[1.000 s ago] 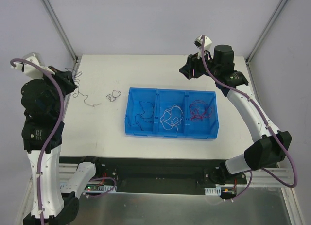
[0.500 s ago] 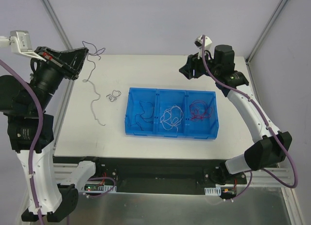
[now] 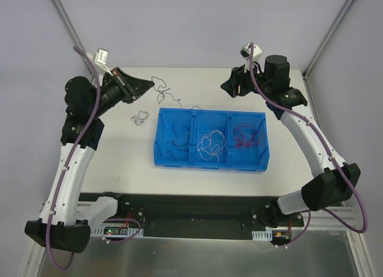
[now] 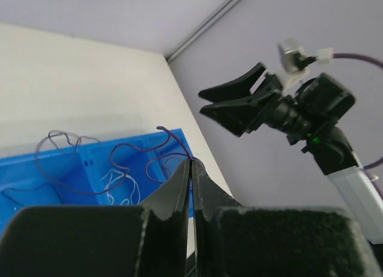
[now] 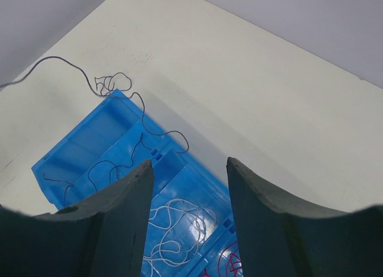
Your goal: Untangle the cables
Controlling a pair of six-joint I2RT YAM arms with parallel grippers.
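The left gripper (image 4: 192,169) has its jaws clenched flat together on one end of a thin dark purple wire (image 3: 161,96), pinched right at the fingertips. From there the wire hangs free in loose curls and runs toward the right. Its trailing end reaches the far rim of a blue plastic three-compartment tray (image 3: 209,166), near the divider between the left and middle compartments; whether it rests on the rim cannot be told. The right gripper (image 5: 190,164) has its jaws spread apart with nothing between them. It hovers above the far side of the white table (image 3: 119,163), beyond the tray's far edge and well apart from every wire. Its wrist view looks down on the held wire arcing in from the left over the tray's corner. Inside the tray, a dark curly wire (image 3: 176,139) lies in the left compartment, a heap of white wires (image 3: 209,144) fills the middle one, and a tangle of red wires (image 3: 248,135) sits in the right one. A small curled grey wire (image 3: 140,117) lies loose on the table just left of the tray's far left corner, below the left gripper.
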